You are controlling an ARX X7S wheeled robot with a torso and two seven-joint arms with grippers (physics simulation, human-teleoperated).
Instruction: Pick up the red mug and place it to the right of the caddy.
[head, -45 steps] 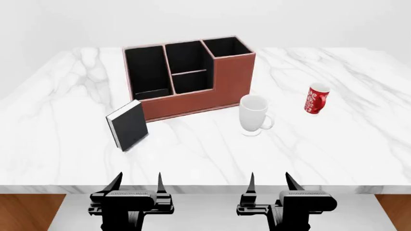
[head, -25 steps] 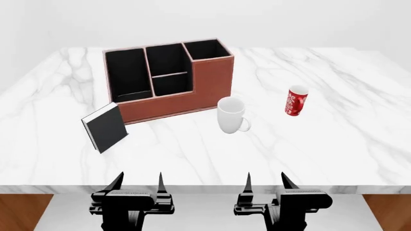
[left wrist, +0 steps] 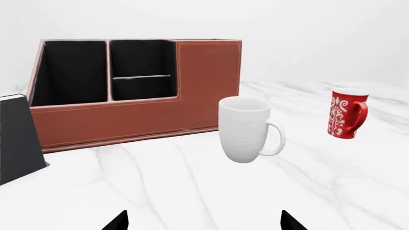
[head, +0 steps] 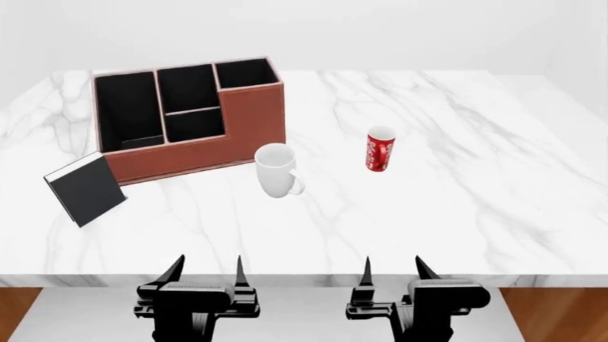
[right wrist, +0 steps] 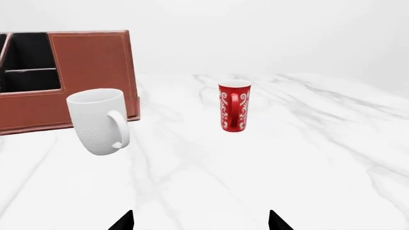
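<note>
The red mug (head: 380, 149) with a white swirly pattern stands upright on the marble table, right of the white mug; it also shows in the left wrist view (left wrist: 347, 113) and the right wrist view (right wrist: 234, 106), handle toward the right wrist camera. The reddish-brown caddy (head: 249, 125) with black compartments stands at the back left, also in the left wrist view (left wrist: 198, 86) and the right wrist view (right wrist: 89, 62). My left gripper (head: 203, 272) and right gripper (head: 391, 271) are open and empty, near the table's front edge, well short of the mug.
A white tapered mug (head: 276, 170) stands between caddy and red mug, close to the caddy's right front corner. A small black book (head: 85, 189) leans at the caddy's left front. The marble table (head: 475, 178) stretches to the right of the red mug.
The view has shifted right: caddy, white mug, book and red mug all sit further left in the head view. Both grippers hold the same open pose.
</note>
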